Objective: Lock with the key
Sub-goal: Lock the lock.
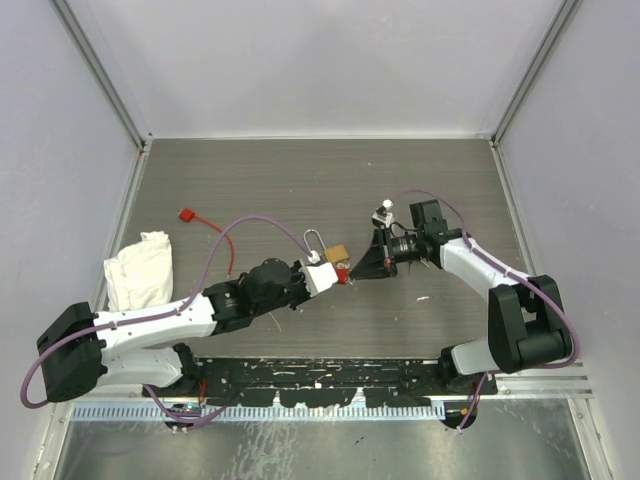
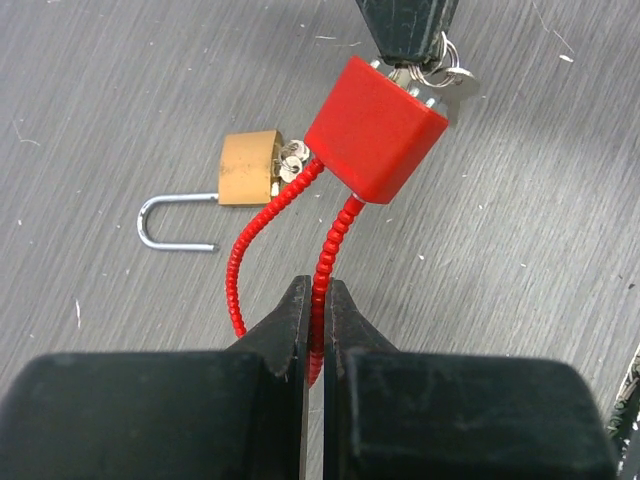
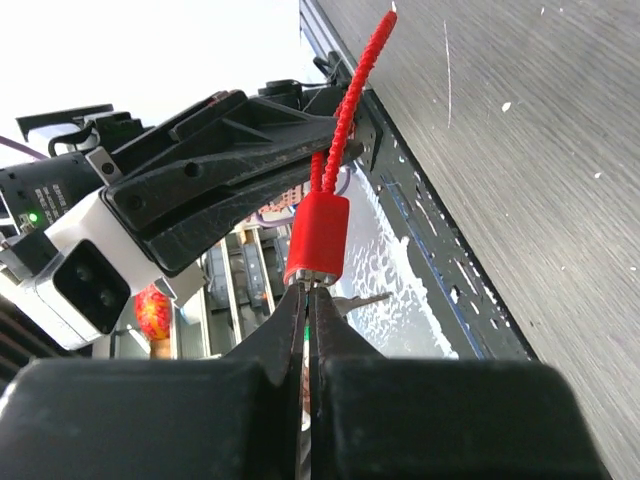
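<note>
In the left wrist view, the left gripper point(image 2: 318, 325) is clenched on the red cable point(image 2: 335, 232). This beaded loop runs forward from its fingertips into the red lock body point(image 2: 375, 130), and a second strand curves off just left of the fingers. The body hangs tilted just ahead of the gripper, off the bench point(image 2: 520, 290). At the body's far end the right gripper point(image 2: 403, 50) comes in from the opposite side, its tips against the lock's silver face. The key point(image 2: 445, 72), a small bunch on a ring, sits right at those tips. Ahead and to the left of the left gripper, a brass padlock point(image 2: 248, 168) lies flat on the bench. Its shackle point(image 2: 180, 222) is swung open, pointing away to the left.

In the right wrist view, the right gripper is pinched tight on the key at the lock's silver end, directly at its fingertips. The pinched part is hidden by the fingers, and a spare silver blade pokes out just to their right. Beyond, the left gripper grips the cable, whose free end sticks up past it.

In the top view, the two grippers meet tip to tip over mid-bench with the red lock body between them. The brass padlock lies just beyond the left gripper. A white cloth point(image 1: 140, 270) lies well to the left, beside the left arm.
</note>
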`<state>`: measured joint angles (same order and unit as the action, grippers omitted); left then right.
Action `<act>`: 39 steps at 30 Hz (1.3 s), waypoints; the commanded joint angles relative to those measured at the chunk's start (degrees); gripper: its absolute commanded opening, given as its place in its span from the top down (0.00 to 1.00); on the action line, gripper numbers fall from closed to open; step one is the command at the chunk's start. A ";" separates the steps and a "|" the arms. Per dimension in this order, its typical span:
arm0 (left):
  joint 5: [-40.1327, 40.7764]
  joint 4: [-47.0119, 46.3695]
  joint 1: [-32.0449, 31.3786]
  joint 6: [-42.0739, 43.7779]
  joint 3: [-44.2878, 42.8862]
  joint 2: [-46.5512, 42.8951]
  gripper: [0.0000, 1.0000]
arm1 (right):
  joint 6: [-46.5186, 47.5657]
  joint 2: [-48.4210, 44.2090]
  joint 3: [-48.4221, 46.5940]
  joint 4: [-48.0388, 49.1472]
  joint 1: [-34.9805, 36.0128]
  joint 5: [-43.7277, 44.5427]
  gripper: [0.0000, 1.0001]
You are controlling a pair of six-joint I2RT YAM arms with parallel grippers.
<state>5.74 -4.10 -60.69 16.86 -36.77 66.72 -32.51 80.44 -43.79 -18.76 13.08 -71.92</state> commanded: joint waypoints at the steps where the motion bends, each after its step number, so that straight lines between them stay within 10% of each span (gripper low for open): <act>1: 7.76 2.39 1.29 0.31 0.45 -0.93 1.00 | 6.74 -1.99 -6.34 -7.21 -0.53 0.05 0.99; 5: 9.10 2.20 1.34 1.74 0.65 -0.19 1.00 | 17.72 -2.65 -12.73 -19.03 -0.66 7.94 0.99; 11: 9.54 2.07 1.30 2.64 0.05 0.83 1.00 | -14.16 -5.97 1.55 9.50 -1.30 -5.32 0.99; 19: 11.19 3.46 1.32 3.48 -0.13 -0.20 1.00 | 14.66 -7.41 -11.36 -17.79 -1.31 9.28 0.99; 26: 12.49 6.18 1.30 4.34 -1.06 -1.39 1.00 | -6.49 -6.97 -1.04 -0.20 -2.89 -1.33 0.99; 31: 12.72 6.82 1.34 4.53 -1.58 -1.92 1.00 | 17.42 -6.33 -13.56 -19.88 -1.97 12.13 0.99; 39: 5.79 8.21 1.34 2.54 -3.88 0.21 1.00 | 15.63 -5.64 -12.14 -18.26 -2.08 10.36 0.99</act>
<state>7.77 -4.80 -60.82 19.03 -40.29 66.41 -17.61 74.74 -57.12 -35.62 12.88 -60.10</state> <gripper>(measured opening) 0.023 0.042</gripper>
